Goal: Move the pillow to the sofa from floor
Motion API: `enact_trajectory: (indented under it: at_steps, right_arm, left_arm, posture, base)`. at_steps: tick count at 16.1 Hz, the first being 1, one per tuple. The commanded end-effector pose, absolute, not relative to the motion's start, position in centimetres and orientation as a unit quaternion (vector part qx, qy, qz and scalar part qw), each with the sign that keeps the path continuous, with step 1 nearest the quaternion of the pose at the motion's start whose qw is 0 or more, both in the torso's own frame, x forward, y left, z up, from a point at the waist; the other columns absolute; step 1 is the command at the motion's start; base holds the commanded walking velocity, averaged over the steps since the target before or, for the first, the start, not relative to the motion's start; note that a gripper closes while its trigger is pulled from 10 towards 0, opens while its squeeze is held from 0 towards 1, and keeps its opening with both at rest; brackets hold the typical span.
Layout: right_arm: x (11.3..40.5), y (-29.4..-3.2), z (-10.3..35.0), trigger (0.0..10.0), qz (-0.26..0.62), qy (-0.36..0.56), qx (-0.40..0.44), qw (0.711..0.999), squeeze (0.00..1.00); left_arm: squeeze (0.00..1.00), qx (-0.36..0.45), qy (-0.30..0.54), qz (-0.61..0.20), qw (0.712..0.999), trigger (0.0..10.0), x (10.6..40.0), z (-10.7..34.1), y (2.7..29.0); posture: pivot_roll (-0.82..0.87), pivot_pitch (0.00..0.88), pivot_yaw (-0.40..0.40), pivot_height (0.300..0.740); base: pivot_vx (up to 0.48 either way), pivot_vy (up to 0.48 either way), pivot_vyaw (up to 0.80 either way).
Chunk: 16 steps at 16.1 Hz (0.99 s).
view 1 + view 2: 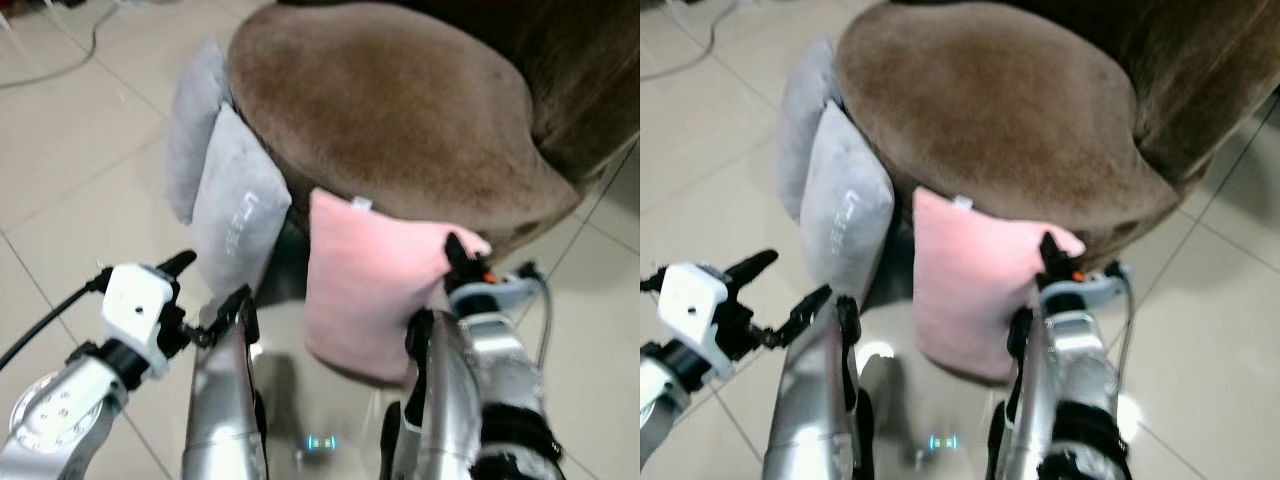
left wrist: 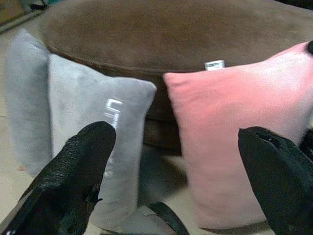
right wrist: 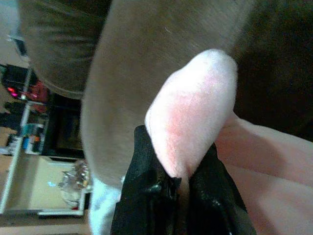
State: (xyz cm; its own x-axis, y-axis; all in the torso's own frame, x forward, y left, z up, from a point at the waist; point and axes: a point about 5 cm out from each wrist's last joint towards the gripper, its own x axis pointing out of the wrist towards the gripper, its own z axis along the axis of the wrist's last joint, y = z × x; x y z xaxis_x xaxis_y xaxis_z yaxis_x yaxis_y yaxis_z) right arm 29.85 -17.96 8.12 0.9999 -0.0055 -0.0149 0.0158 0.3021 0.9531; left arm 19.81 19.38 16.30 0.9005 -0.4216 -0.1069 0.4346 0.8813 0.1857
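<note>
**Right gripper pinching corner of pink pillow at sofa edge**

The soft pink square velvet pillow (image 1: 365, 290) is standing upright against the front edge of the rounded brown plush sofa seat (image 1: 400, 110), its lower part near the pale glossy tiled floor (image 1: 70, 180); whether the bottom edge is touching the tiles cannot be told, since the robot's arms are covering it. A small white tag (image 2: 214, 64) is sticking up from the pillow's top edge, against the seat's rim.

The right gripper (image 3: 178, 183) is sitting at the pillow's upper right corner. In the right wrist view its two black fingers (image 3: 146, 186) are pressed together on that corner, with a bulge of pink fabric puffing out above the pinch point. In the head views the black fingertip is showing at that same corner, just below the seat edge.

The left gripper (image 2: 176, 161) is hovering in front of the pillows, its fingers (image 2: 78, 171) spread wide and touching nothing. Through the gap between them, the pink pillow and the nearer grey pillow are both showing, side by side.

Two grey rectangular fabric pillows are leaning against the sofa's left side: the nearer one (image 1: 235, 215) is carrying faint pale lettering, and the farther one (image 1: 192, 120) is standing just behind it, touching it. A dark cable (image 1: 60, 65) is lying on the tiles well apart from the sofa.
</note>
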Motion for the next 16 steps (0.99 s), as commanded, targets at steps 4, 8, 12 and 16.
enact_trajectory:
  at_steps: [4, 8, 12, 16]
  right_arm:
    - [29.4, -19.5, 15.6, 0.0, 0.042, -0.127, 0.598, 0.790, 0.00]
    - [28.8, -17.9, 21.5, 10.0, 0.068, -0.133, 0.475, 0.867, 0.00]
    - [28.6, -15.5, 27.0, 10.0, 0.111, -0.191, 0.459, 0.861, 0.00]
    - [29.0, -15.5, 27.7, 10.0, 0.097, -0.184, 0.383, 0.900, 0.00]
  left_arm:
    - [0.00, 0.107, 0.013, -0.190, 0.976, 10.0, 20.7, 16.5, 19.7]
    - [0.00, 0.113, -0.046, -0.126, 0.984, 10.0, 21.7, 19.3, 19.6]
    - [0.00, 0.111, -0.075, -0.108, 0.985, 10.0, 24.0, 20.1, 18.8]
    - [0.00, 0.152, -0.079, -0.096, 0.981, 10.0, 26.3, 20.0, 18.1]
  posture:
    - [0.15, 0.029, 0.000, 0.432]
    - [0.11, 0.000, 0.026, 0.432]
    - [0.07, 0.000, 0.064, 0.457]
    - [0.04, 0.000, 0.064, 0.482]
  base:
    - [0.000, 0.000, 0.00]
    - [0.000, 0.000, 0.00]
    - [0.000, 0.000, 0.00]
    - [0.000, 0.000, 0.00]
